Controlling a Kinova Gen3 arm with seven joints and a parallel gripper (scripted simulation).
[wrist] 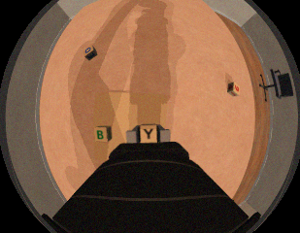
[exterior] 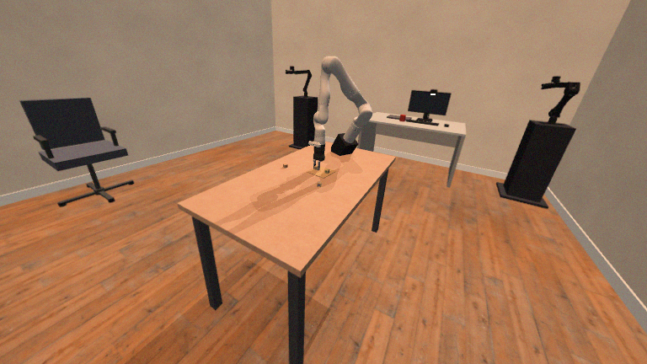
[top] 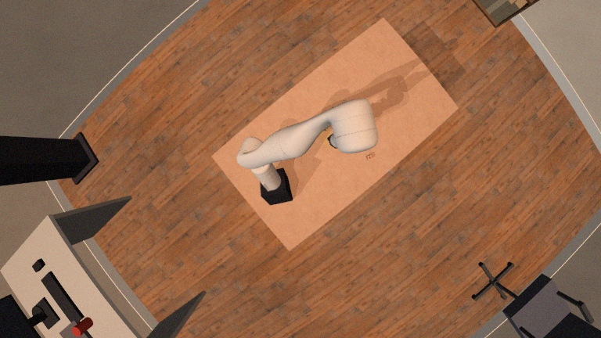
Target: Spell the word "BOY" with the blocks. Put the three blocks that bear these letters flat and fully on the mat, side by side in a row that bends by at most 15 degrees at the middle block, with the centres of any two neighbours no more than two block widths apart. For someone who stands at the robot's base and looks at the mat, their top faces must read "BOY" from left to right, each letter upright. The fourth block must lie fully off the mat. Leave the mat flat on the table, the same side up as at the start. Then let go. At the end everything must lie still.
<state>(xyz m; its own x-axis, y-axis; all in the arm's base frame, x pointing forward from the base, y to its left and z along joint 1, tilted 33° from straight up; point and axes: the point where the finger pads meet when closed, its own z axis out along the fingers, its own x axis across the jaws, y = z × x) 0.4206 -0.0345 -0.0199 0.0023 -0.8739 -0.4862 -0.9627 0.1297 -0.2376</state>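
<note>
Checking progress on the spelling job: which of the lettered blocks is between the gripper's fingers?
The Y block, clamped in the gripper. The green B block sits free beside it; the other two blocks lie far off.
</note>
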